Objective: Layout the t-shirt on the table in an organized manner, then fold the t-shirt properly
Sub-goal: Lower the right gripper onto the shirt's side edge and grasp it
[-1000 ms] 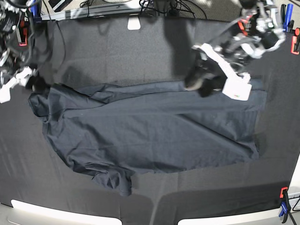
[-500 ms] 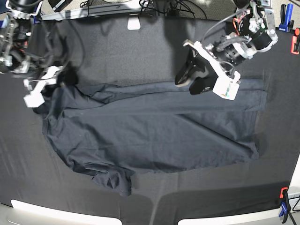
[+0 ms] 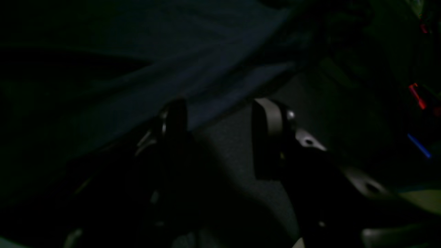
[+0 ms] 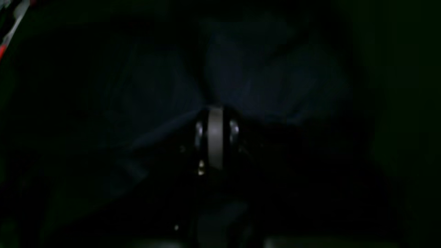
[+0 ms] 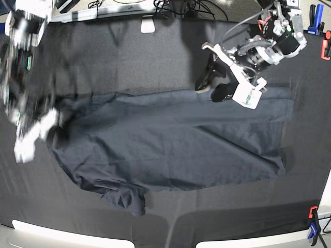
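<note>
Right pincer [image 4: 215, 113] has snapped closed within the last second: its wrist view shows the two tips pressed together with folds of tee [image 5: 170, 144] radiating from them, so it looks to be pinching cloth, though that view is too dark to be sure. From the base view its arm has swung down the near-left side and is blurred with motion over the tee's rumpled sleeve end. That suggests a grab on the sleeve or shoulder, ready to pull the bunched part flat; layout is unfinished and folding has not begun.

Left pincer [image 5: 211, 89] has stayed spread, hovering just past the tee's far edge. Its wrist view shows the hem running between the tips, one finger [image 3: 174, 115] over cloth, the other over bare desk [image 5: 129, 57].

The tee lies mid-desk, mostly flat, wrinkled at lower left.
</note>
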Robot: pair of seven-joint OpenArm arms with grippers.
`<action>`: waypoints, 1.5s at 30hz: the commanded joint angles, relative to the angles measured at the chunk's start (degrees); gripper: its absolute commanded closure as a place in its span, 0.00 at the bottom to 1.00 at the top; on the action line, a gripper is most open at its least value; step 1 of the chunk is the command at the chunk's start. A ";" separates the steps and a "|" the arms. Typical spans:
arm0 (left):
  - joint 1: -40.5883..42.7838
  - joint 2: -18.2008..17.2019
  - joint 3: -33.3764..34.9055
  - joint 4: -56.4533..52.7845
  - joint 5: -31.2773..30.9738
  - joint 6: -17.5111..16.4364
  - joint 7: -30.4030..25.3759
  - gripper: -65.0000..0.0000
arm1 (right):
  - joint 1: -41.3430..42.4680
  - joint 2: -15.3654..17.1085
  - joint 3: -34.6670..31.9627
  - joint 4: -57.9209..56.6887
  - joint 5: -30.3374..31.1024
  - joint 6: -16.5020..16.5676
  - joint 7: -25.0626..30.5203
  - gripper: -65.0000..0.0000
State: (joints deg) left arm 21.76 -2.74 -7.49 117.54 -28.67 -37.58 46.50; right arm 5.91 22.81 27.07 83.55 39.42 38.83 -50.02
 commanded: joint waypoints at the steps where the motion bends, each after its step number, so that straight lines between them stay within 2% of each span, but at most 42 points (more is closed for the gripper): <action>1: 0.37 -0.13 0.04 1.11 -1.33 -0.13 -1.36 0.58 | 2.08 0.85 0.00 -1.14 0.26 -0.39 2.34 1.00; 4: 1.29 -0.15 0.04 1.11 -1.29 -0.13 -1.57 0.58 | 6.56 0.83 -1.09 -7.26 -0.28 -0.44 5.35 1.00; 10: 2.16 -0.15 0.04 1.11 -1.29 -0.13 -2.16 0.58 | 15.67 0.81 -3.89 -17.53 -0.90 -0.28 6.84 1.00; 18: 2.23 -0.15 0.04 1.09 -1.31 -0.13 -2.16 0.58 | 22.27 0.04 -12.52 -27.63 -10.88 -0.33 17.55 1.00; 22: 2.23 -0.15 0.04 1.09 -1.31 -0.13 -2.14 0.58 | 23.80 -1.60 -13.97 -30.75 -14.01 -0.44 21.79 1.00; 23: 2.23 -0.15 0.04 1.09 -1.31 -0.13 -2.12 0.58 | 23.80 -2.12 -13.97 -30.88 -14.23 -0.72 22.80 0.98; 27: 2.23 -0.15 0.04 1.09 -1.31 -0.13 -2.12 0.58 | 23.80 -3.41 -13.97 -30.88 -16.96 -0.74 27.54 0.63; 28: 2.23 -0.15 0.04 1.09 -1.31 -0.11 -2.12 0.58 | 23.80 -3.54 -13.97 -30.88 -16.94 -0.74 28.35 0.57; 30: 2.23 -0.15 0.04 1.09 -1.31 -0.13 -2.12 0.58 | 23.82 -3.61 -13.97 -30.88 -16.85 -0.74 29.14 0.54; 33: 2.23 -0.15 0.04 1.09 -1.29 -0.13 -1.92 0.58 | 23.93 -3.43 -13.97 -30.84 -16.70 -0.70 27.67 0.54; 37: 2.23 -0.15 0.04 1.09 -1.27 -0.13 -1.90 0.58 | 23.76 -2.78 -13.51 -30.84 -16.46 -0.11 19.71 0.54; 41: 2.23 -0.15 0.04 1.09 -1.22 -0.13 -1.90 0.58 | 23.28 -1.42 -11.26 -30.84 -16.76 -0.33 16.31 0.54; 45: 2.21 -0.15 0.04 1.09 -1.14 -0.13 -1.92 0.58 | 22.91 0.35 -8.79 -30.84 -16.96 -0.39 6.27 0.54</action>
State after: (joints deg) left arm 24.12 -2.85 -7.49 117.54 -28.62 -37.56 45.91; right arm 27.35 22.44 18.13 51.75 21.19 38.19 -45.19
